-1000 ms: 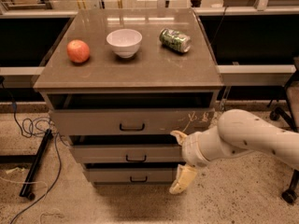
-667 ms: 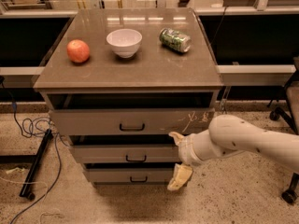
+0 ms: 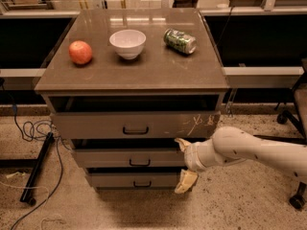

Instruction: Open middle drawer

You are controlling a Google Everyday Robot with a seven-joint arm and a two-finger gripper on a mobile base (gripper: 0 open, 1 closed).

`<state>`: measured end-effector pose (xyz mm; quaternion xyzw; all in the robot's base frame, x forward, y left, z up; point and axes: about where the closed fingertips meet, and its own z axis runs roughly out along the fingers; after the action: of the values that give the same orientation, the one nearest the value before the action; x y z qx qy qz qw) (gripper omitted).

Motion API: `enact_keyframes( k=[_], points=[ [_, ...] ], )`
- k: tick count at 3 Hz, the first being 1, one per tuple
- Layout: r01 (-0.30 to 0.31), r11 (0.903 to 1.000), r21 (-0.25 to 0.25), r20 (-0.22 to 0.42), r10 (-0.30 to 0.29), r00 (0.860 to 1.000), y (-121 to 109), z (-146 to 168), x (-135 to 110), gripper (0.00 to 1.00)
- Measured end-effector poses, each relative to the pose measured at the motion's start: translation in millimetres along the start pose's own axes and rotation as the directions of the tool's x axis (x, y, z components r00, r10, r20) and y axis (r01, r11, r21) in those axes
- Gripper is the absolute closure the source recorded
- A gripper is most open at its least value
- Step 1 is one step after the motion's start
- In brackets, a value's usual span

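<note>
Single cam, high front view, tilted down on cabinet point(image 3: 144, 73) top + drawer fronts, mid range. Gripper point(image 3: 184, 163) lower center-right of frame, at middle drawer point(image 3: 110, 158) right end.

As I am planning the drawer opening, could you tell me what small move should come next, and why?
Probably slide the end effector left toward the small black loop handle of the plain grey-brown middle drawer. The end effector hangs open at that drawer's right end, clearly apart from the handle, so it has nothing to pull on yet.
</note>
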<state>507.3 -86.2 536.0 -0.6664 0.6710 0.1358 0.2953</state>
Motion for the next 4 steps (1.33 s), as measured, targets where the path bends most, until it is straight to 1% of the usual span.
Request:
enact_keyframes(
  k=[1, 2, 3, 4],
  points=[
    [-0.033, 0.9990, -0.029, 0.014, 0.033, 0.999, 5.1, 19.3, 5.3, 0.00],
    [-0.079, 0.9945, -0.068, 0.030, 0.081, 0.996, 8.7, 58.9, 17.2, 0.00],
    [-0.108, 0.9914, -0.074, 0.047, 0.111, 0.993, 7.0, 84.5, 29.8, 0.00],
    [-0.085, 0.9960, -0.026, 0.069, 0.087, 0.994, -14.0, 89.0, 30.8, 0.00]
  ],
)
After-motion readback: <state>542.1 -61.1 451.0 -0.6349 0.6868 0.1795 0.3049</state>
